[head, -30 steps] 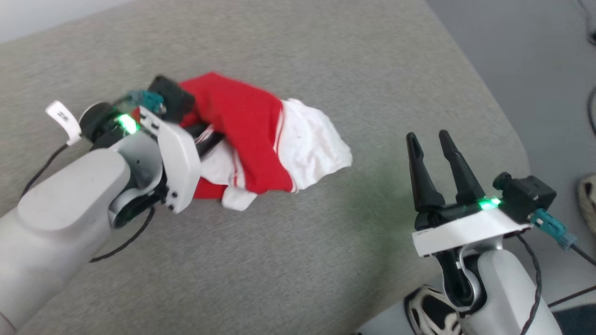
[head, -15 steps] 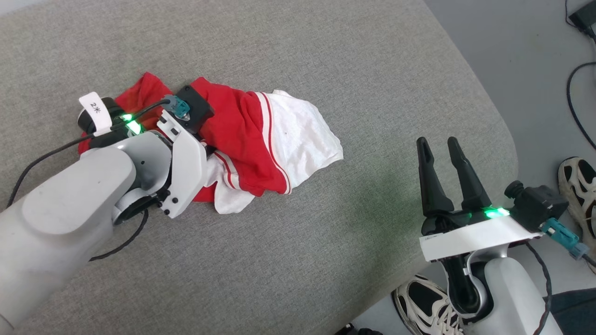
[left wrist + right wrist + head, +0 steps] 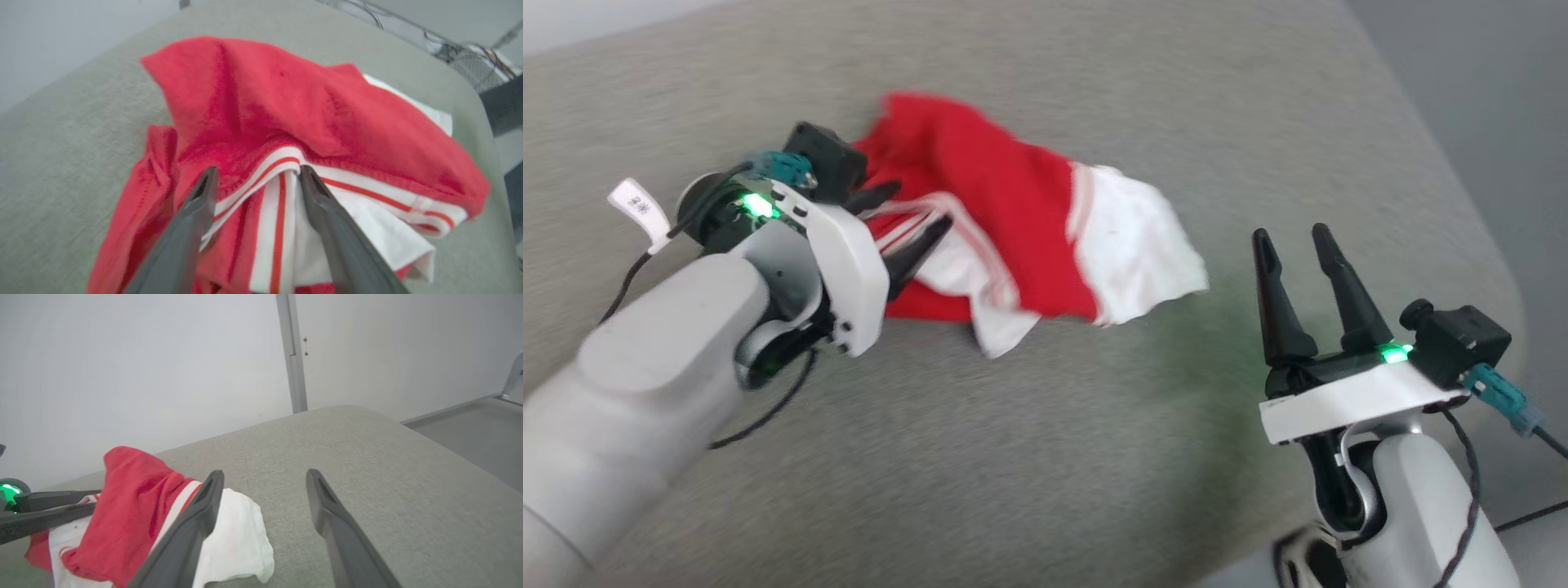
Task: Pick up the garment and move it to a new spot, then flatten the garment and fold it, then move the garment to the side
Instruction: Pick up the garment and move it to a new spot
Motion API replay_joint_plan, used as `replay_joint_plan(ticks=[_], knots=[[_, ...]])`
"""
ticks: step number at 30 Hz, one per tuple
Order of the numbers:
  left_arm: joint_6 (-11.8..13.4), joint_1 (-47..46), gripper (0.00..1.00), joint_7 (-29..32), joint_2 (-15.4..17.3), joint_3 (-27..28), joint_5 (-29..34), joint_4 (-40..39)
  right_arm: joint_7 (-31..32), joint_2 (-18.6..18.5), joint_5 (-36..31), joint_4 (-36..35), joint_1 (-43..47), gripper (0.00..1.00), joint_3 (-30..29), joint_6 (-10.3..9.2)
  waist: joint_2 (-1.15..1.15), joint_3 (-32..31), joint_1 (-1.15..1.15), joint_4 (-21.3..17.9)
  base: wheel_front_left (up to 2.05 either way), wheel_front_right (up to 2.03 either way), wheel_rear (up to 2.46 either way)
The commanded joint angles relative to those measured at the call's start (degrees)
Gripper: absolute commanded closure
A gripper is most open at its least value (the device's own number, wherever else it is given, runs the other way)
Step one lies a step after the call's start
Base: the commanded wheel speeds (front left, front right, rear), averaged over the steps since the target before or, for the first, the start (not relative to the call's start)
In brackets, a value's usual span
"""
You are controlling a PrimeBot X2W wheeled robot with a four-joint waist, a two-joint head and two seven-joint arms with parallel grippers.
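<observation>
Grey woven fabric covered the counter [image 3: 1045, 457], whose far right corner curved round toward a grey floor [image 3: 1503, 98]. In the head view the garment [image 3: 1005, 204] lay on the counter's left-middle part, bunched into a loose heap rather than spread flat. Red cloth humped over the top, a white sleeve [image 3: 1139, 253] spilled out to the right with its edge on the fabric, and a second white flap poked out at the near side. Red-and-white striped trim [image 3: 282, 157] ran along a fold near the middle of the heap. The left pincer [image 3: 921, 204] was at that fold with its two dark fingers apart, one on each side of the striped band in the left wrist view. They straddled the cloth without clamping it, though whether the tips brushed it could not be told. A green light [image 3: 756, 204] glowed on that wrist, and a white tag [image 3: 637, 208] stuck out beside it above the pale forearm. Well to the right, apart from the garment, the right pincer [image 3: 1290, 232] hung over bare counter near the edge, its fingers spread wide and pointing away from the robot. Behind the counter, in the right wrist view, stood a plain pale wall [image 3: 143, 367] crossed by a grey upright strip [image 3: 292, 355].
</observation>
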Motion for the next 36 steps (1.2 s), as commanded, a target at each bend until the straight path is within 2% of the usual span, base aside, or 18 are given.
replay_joint_plan(ticks=[1,9,12,15,18,21,26,31,36], knots=[[0.2,1.9,0.00,-1.8,-1.3,0.7,-2.1,0.1,-0.1,-0.2,-1.2,0.5,-0.4,0.00,-0.8,-0.02,0.00,-2.6,0.00,5.2,0.00,0.00,0.00],[0.1,10.8,0.00,-15.4,-4.3,5.6,-10.3,4.4,-0.1,-0.1,-7.8,2.2,-0.6,0.00,-4.3,-0.02,0.00,-6.7,0.00,15.1,0.00,0.00,0.00],[0.2,13.2,0.00,-17.3,-4.6,7.5,-11.5,6.5,-0.1,-0.1,-9.4,2.5,-0.2,0.00,-5.2,-0.02,0.00,-7.8,0.00,17.0,0.00,0.00,0.00],[0.1,17.2,0.00,-18.3,-5.5,12.2,-11.1,8.8,-0.1,-0.1,-11.5,3.1,0.9,0.00,-6.5,-0.02,0.00,-9.4,0.00,19.8,0.00,0.00,0.00],[0.2,22.4,0.00,-18.4,-6.1,22.1,-7.6,8.7,-0.1,-0.1,-12.8,3.4,2.0,0.00,-7.7,-0.02,0.00,-10.9,0.00,22.2,0.00,0.00,0.00],[0.4,29.1,0.00,-18.4,-6.7,32.0,-1.5,7.4,-0.1,-0.1,-13.7,3.8,3.8,0.00,-9.0,-0.02,0.00,-12.8,0.00,24.1,0.00,0.00,0.00],[0.9,40.9,0.00,-18.4,-8.6,45.5,7.8,3.5,-0.1,-0.1,-14.3,3.3,6.9,0.00,-10.7,-0.02,0.00,-15.5,0.00,26.2,0.00,0.00,0.00],[0.8,49.9,0.00,-18.4,-11.3,55.6,16.1,-1.8,-0.1,-0.3,-15.1,2.7,9.8,0.00,-12.3,-0.02,0.00,-17.6,0.00,27.4,0.00,0.00,0.00],[1.0,56.8,0.00,-18.4,-14.8,63.0,26.6,-8.6,-0.1,-0.8,-15.2,1.5,12.4,0.00,-13.3,-0.02,0.00,-19.1,0.00,27.9,0.00,0.00,0.00]])
